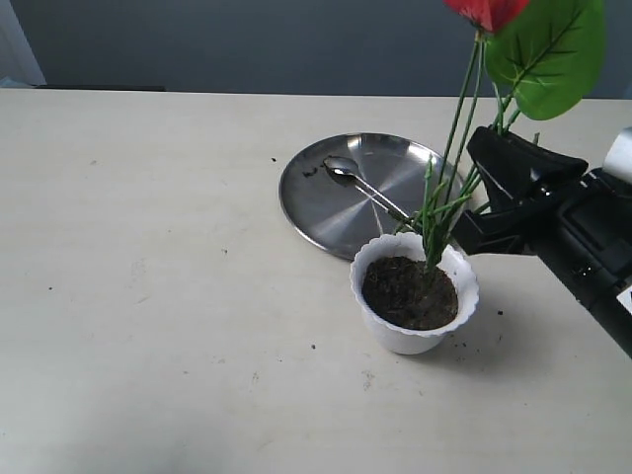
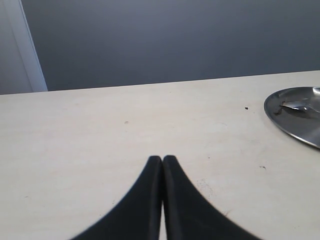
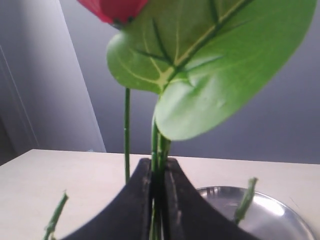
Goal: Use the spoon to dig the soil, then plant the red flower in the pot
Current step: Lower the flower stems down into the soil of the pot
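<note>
The white scalloped pot (image 1: pixel 413 334) stands in the middle of the table, filled with dark soil (image 1: pixel 409 292). The red flower (image 1: pixel 486 10) stands upright with its stems in the soil at the pot's far right rim; its green leaf (image 1: pixel 548 49) is at the top right. My right gripper (image 1: pixel 472 202) is shut on the stems (image 3: pixel 158 150) just above the pot. The spoon (image 1: pixel 360 182) lies on the steel plate (image 1: pixel 326 202) behind the pot. My left gripper (image 2: pixel 162 159) is shut and empty, well above bare table; it does not show in the exterior view.
The steel plate (image 2: pixel 300 117) lies right behind the pot, almost touching it. Crumbs of soil are scattered on the table (image 1: pixel 148 296) around the pot. A grey wall stands behind the table's far edge.
</note>
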Tool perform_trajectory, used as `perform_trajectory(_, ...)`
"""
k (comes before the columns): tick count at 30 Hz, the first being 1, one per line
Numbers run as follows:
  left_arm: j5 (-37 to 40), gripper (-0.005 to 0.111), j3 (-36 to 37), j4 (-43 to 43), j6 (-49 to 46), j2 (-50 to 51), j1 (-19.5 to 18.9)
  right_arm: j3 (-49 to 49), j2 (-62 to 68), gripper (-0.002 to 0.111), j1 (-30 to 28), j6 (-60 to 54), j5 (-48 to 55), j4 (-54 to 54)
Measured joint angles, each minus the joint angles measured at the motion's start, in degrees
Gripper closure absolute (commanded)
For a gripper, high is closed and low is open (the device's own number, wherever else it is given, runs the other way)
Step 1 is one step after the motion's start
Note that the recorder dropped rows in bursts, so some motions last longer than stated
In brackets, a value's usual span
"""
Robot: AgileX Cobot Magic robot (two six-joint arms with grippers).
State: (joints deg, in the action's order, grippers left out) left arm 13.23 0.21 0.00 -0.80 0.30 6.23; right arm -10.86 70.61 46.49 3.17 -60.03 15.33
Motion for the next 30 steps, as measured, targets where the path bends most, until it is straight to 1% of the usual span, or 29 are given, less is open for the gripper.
perform_trajectory(6, 0.0, 0.106, 0.0, 0.0, 0.0, 0.0, 0.0, 0.0, 2.31, 0.109, 0.0, 0.11, -1.8, -1.39)
perform_trajectory(12, 0.0, 0.106, 0.0, 0.0, 0.0, 0.0, 0.0, 0.0, 9.62, 0.109, 0.0, 1.84, -7.53, -1.91)
perform_trajectory(20, 0.0, 0.106, 0.0, 0.0, 0.0, 0.0, 0.0, -0.19, 16.26, 0.109, 0.0, 4.26, -10.5, -2.84)
perform_trajectory(24, 0.0, 0.106, 0.0, 0.0, 0.0, 0.0, 0.0, -0.19, 17.8, 0.109, 0.0, 5.93, -11.85, -4.81)
perform_trajectory(30, 0.0, 0.106, 0.0, 0.0, 0.0, 0.0, 0.0, 2.58, 17.93, 0.109, 0.0, 7.08, -13.92, -7.18)
